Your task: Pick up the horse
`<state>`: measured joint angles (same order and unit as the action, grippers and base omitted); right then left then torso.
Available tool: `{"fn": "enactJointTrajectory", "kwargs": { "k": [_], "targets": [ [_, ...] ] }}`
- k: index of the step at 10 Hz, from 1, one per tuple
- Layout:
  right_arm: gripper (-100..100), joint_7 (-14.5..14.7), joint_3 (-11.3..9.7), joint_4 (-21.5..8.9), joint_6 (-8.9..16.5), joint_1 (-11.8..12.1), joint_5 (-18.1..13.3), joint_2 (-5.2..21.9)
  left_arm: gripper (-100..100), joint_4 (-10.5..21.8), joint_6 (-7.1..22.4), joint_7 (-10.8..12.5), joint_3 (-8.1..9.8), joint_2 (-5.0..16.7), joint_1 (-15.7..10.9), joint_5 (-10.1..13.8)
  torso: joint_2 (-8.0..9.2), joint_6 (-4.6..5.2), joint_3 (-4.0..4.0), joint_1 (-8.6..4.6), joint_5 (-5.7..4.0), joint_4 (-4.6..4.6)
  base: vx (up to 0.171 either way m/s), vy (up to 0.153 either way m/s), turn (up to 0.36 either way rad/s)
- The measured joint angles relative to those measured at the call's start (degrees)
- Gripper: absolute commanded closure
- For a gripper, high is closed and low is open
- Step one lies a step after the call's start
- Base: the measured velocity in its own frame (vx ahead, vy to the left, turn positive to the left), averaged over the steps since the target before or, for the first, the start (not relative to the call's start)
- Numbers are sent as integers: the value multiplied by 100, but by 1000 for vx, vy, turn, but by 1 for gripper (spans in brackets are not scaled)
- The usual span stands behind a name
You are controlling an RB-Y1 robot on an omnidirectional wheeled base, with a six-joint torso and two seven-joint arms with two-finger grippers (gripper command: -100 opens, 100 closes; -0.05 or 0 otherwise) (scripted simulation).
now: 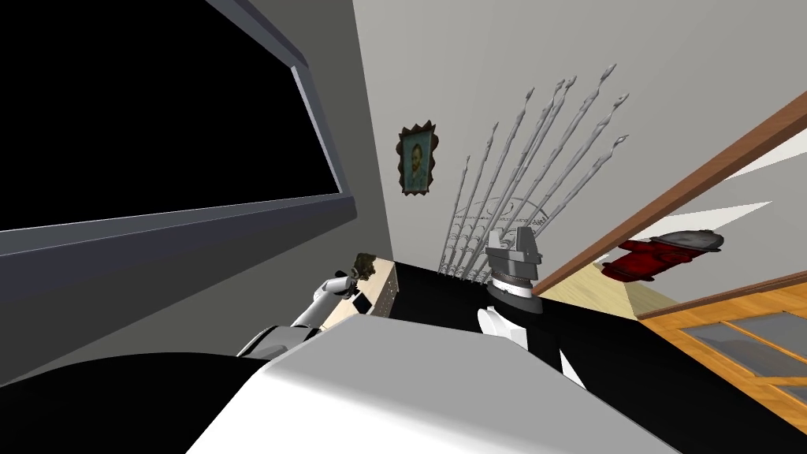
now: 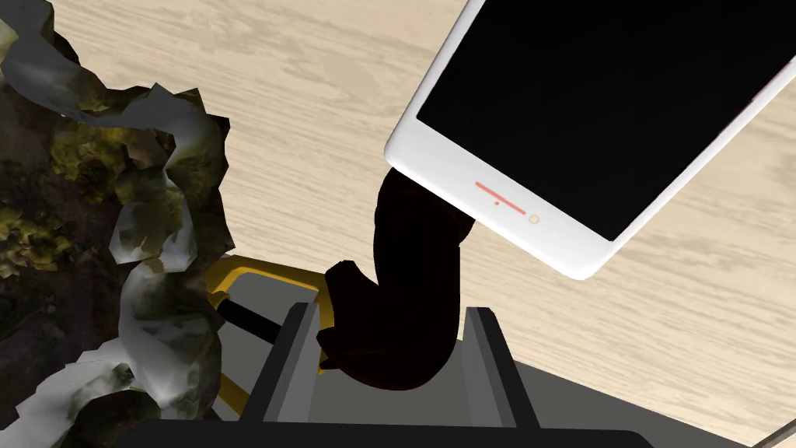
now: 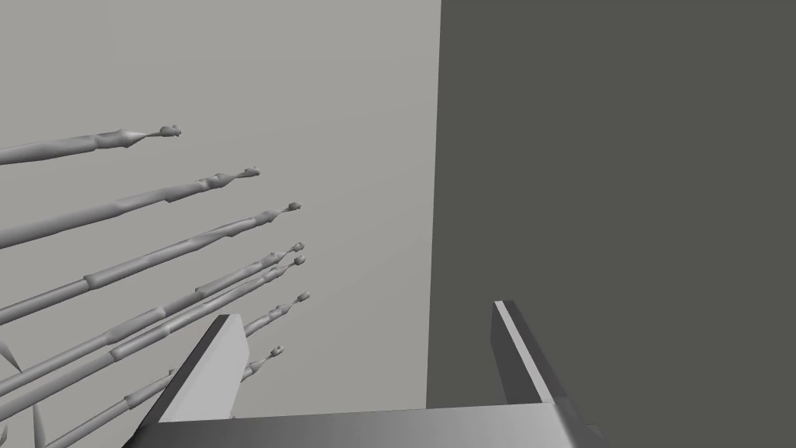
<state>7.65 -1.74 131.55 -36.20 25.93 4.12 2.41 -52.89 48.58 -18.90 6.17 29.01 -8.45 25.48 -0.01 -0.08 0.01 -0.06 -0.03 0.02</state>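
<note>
Left gripper clamps the dark horse, whose far end goes under the phone. A mottled lump sits near the phone. Right gripper gapes wide.

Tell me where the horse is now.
In the left wrist view, the dark horse is clamped in the left gripper, between the white phone and a mossy rock-like lump.

Left claw hangs over a light wooden cabinet beside a mottled lump.
</note>
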Motion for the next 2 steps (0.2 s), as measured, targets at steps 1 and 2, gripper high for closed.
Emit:
{"fn": "enactJointTrajectory", "kwargs": {
  "k": [1, 2],
  "targets": [
    [0, 0, 0, 0, 0, 0, 0, 0, 100, -49, 100, -29, 19, 65, -24, 53, 5, 1, 3, -9, 0, 0, -11, -20, 12],
    [0, 0, 0, 0, 0, 0, 0, 0, 0, -50, 116, -39, 23, 74, -29, 59, 3, 3, 1, -5, 2, -1, 0, 0, 0]
  ]
}}
